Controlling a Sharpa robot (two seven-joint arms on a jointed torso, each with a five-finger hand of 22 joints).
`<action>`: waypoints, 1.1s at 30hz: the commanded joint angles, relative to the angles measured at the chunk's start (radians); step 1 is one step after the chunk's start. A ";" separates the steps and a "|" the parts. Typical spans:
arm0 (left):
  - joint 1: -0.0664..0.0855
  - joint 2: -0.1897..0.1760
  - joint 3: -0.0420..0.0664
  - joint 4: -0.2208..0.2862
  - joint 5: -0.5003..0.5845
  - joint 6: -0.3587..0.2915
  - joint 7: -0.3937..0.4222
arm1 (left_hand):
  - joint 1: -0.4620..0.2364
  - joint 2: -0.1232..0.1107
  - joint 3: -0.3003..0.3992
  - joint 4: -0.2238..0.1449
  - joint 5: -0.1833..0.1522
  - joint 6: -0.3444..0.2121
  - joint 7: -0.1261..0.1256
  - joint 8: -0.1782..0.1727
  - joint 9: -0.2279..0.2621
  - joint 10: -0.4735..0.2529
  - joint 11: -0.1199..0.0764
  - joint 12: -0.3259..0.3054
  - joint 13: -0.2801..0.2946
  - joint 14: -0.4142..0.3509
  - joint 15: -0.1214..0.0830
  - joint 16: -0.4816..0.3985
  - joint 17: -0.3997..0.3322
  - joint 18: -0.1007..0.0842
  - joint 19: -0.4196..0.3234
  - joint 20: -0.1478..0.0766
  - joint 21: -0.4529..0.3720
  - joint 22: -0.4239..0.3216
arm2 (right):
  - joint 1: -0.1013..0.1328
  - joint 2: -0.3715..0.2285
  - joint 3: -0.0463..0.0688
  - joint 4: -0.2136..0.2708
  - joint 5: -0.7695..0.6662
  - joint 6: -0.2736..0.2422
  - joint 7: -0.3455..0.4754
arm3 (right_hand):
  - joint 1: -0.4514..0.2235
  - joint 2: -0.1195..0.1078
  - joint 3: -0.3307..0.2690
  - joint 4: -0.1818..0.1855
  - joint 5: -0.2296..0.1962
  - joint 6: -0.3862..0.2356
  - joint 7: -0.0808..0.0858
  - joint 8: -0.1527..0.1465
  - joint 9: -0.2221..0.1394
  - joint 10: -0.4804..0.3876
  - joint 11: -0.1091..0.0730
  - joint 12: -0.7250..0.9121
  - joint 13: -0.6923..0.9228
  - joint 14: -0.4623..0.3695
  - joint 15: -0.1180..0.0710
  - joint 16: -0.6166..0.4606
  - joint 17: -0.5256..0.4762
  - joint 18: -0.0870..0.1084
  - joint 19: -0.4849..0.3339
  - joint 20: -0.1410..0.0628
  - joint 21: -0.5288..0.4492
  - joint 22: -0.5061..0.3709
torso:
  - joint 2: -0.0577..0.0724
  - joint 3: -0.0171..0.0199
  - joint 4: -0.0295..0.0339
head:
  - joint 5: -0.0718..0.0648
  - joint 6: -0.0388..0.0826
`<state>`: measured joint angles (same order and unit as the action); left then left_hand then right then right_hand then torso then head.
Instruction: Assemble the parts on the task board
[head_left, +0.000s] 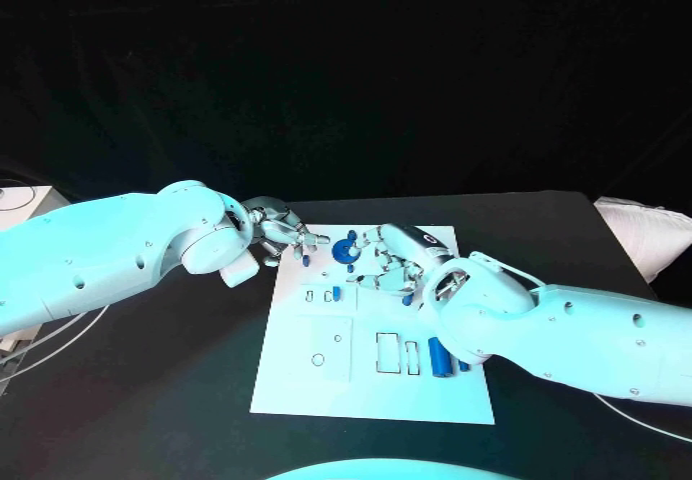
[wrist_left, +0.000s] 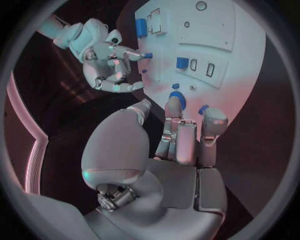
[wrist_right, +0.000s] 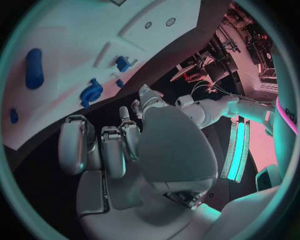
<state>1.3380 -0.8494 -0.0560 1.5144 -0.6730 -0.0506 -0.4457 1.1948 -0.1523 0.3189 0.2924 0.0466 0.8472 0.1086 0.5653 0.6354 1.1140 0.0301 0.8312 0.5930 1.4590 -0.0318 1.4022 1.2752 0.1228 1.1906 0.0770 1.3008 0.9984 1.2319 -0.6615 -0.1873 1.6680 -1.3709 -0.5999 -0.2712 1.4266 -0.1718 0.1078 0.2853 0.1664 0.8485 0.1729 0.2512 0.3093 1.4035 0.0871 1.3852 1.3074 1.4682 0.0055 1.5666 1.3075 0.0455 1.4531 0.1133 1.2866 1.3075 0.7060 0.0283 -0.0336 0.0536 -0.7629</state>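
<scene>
The white task board lies in the middle of the black table. A round blue part sits near the board's far edge. My left hand reaches over the board's far left corner, its straight, spread fingers ending right at that round part. My right hand hovers over the board's far half with curled fingers. A small blue piece shows at one fingertip of the right hand; whether it is held I cannot tell. A blue cylinder lies at the board's near right.
A small blue block stands in a slot left of the right hand. Several empty slots and holes mark the board's near half. A clamp-shaped blue piece and a blue capsule show in the right wrist view. The table edge lies beyond the board.
</scene>
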 joint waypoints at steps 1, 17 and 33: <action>0.000 0.016 -0.002 -0.002 -0.132 0.040 -0.032 | -0.015 0.005 -0.008 -0.001 0.003 0.002 -0.003 -0.012 -0.002 0.013 0.000 0.011 0.004 0.012 0.000 0.011 0.016 -0.007 0.017 -0.001 0.012 0.019 | 0.028 -0.044 0.002 0.023 0.121 0.048 0.179 | 0.016 0.001 0.004 -0.003 0.007 -0.007 -0.002 -0.003 -0.001 -0.009 0.000 -0.007 0.084 0.099 0.007 -0.001 0.250 0.020 -0.014 0.000 -0.015 0.080 | -0.007 0.0034 -0.0043 | 0.006 -0.002; 0.001 0.112 -0.023 -0.038 -0.250 0.263 -0.067 | -0.082 0.019 0.017 0.000 0.003 0.033 -0.009 -0.034 0.008 0.019 -0.004 0.044 0.036 0.025 -0.003 0.026 0.043 -0.010 0.029 -0.006 0.024 0.036 | 0.155 -0.181 0.017 -0.048 0.528 0.074 0.213 | 0.029 0.005 0.028 0.000 0.183 -0.015 -0.001 0.017 -0.005 -0.037 -0.001 -0.028 0.057 0.087 0.006 -0.021 0.207 0.033 -0.041 0.000 -0.088 0.044 | -0.016 0.0179 -0.0041 | 0.011 -0.003; 0.002 0.178 -0.033 -0.094 -0.313 0.412 -0.086 | -0.126 0.033 -0.003 -0.002 0.003 0.039 -0.012 -0.033 0.028 0.038 -0.007 0.087 0.090 0.041 -0.005 0.054 0.091 -0.019 0.057 -0.005 0.046 0.081 | 0.167 -0.147 0.019 -0.168 0.568 0.072 0.155 | 0.033 0.002 0.031 0.000 0.189 -0.018 -0.001 0.020 -0.005 -0.049 0.000 -0.040 0.045 0.082 0.006 -0.028 0.191 0.038 -0.052 0.000 -0.115 0.029 | -0.013 0.0173 -0.0032 | 0.010 -0.018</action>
<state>1.3393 -0.6759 -0.0889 1.4245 -0.9547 0.2957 -0.5223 1.0773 -0.1199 0.3227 0.2911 0.0466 0.8811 0.0960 0.5359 0.6627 1.1467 0.0205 0.9156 0.6813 1.4616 -0.0319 1.4542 1.3080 0.1227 1.2438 0.0718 1.3433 1.0781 1.3983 -0.8113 -0.1692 1.5025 -0.8203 -0.5414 -0.0905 1.4618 -0.1670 0.1342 0.2869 0.3485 0.8365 0.1708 0.2669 0.3055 1.3641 0.0870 1.3504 1.3081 1.4681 0.0055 1.5434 1.3074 0.0770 1.4087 0.1146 1.1780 1.3073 0.6918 0.0469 -0.0383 0.0639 -0.7786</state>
